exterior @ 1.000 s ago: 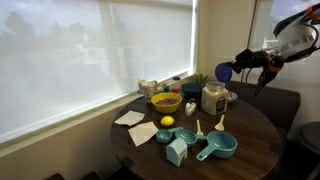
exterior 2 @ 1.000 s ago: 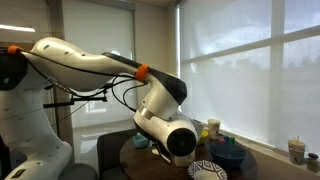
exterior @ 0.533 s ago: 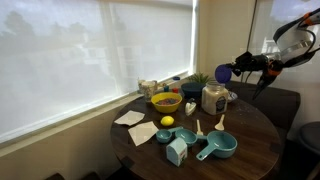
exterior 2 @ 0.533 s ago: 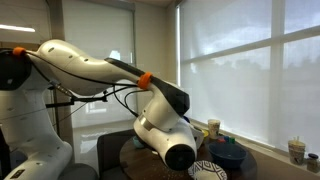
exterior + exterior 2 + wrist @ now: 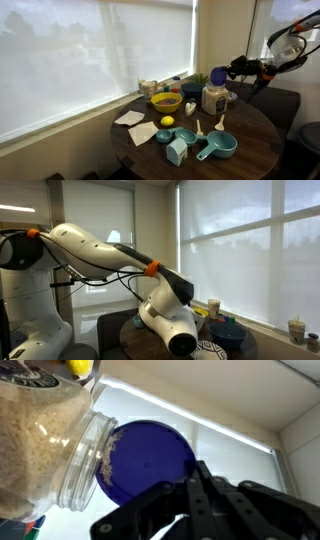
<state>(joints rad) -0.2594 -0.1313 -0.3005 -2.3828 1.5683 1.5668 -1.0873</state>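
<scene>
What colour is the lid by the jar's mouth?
Dark blue; the lid shows best in the wrist view.

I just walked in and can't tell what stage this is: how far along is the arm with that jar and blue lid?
Done: the jar of grain stands open on the table, its mouth bare. In hand: the fingers are shut on the blue lid, held in the air close by the jar's mouth. Left: the lid rests neither on the jar nor on the table yet.
</scene>
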